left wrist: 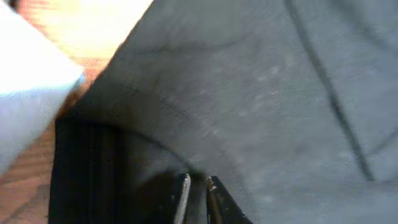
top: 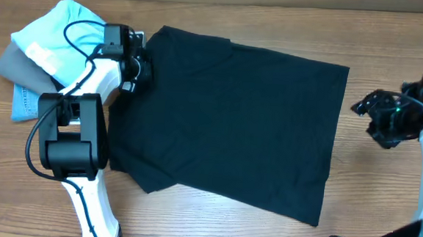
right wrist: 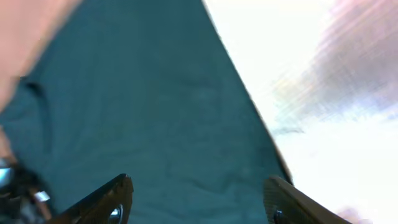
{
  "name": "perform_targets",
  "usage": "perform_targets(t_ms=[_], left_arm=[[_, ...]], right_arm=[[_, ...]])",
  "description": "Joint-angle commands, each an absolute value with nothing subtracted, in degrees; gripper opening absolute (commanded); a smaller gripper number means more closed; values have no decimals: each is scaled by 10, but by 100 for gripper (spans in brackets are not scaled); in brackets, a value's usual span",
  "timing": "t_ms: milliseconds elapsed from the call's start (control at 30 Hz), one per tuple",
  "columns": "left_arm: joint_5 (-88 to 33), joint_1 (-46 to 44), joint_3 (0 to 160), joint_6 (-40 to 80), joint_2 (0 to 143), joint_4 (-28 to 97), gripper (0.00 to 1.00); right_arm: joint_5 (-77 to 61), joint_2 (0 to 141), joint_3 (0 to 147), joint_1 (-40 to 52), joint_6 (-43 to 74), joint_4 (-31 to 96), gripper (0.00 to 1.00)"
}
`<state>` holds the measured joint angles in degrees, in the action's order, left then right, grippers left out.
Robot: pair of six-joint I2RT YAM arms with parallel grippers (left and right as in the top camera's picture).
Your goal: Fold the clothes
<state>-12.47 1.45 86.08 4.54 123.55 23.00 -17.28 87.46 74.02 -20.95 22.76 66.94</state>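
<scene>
A black T-shirt (top: 226, 119) lies spread flat across the middle of the wooden table. My left gripper (top: 136, 71) is at the shirt's far left edge, near the top corner. In the left wrist view its fingers (left wrist: 196, 186) are closed to a thin gap, with nothing pinched between the tips. My right gripper (top: 362, 107) is off the shirt's right edge, over bare table. In the right wrist view its fingers (right wrist: 198, 193) are wide open and empty, with the shirt (right wrist: 155, 112) looking teal below them.
A pile of other clothes sits at the far left: a light blue garment (top: 58, 32) on top of a grey one (top: 12, 66), with a folded pale blue piece (top: 25, 106) beside them. The left arm's base (top: 74, 143) stands at the shirt's left side.
</scene>
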Motion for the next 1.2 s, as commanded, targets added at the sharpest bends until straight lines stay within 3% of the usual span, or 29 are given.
perform_targets(t_ms=[0, 100, 200, 267, 400, 500, 600, 833, 1167], left_arm=[[-136, 11, 912, 47, 1199, 254, 18], [-136, 10, 932, 43, 1170, 280, 20], [-136, 10, 936, 42, 1147, 295, 20], [-136, 9, 936, 42, 1134, 306, 20], [-148, 3, 936, 25, 1116, 332, 20], [-219, -6, 936, -17, 1107, 340, 24], [-221, -30, 936, -46, 1111, 340, 20], [-151, -96, 936, -66, 1183, 273, 10], [-124, -102, 936, 18, 1306, 140, 5]], right_arm=[[-138, 893, 700, -207, 256, 667, 70], [-140, 898, 651, -207, 256, 616, 63], [-154, 898, 608, -207, 256, 533, 43], [-155, 898, 573, -207, 256, 462, 41], [-170, 902, 507, -206, 271, 324, 51], [-194, 915, 487, -206, 271, 270, 51], [-245, 921, 488, -206, 266, 264, 46], [-303, 892, 546, -212, 202, 341, 57], [-303, 788, 632, -209, 160, 489, 58]])
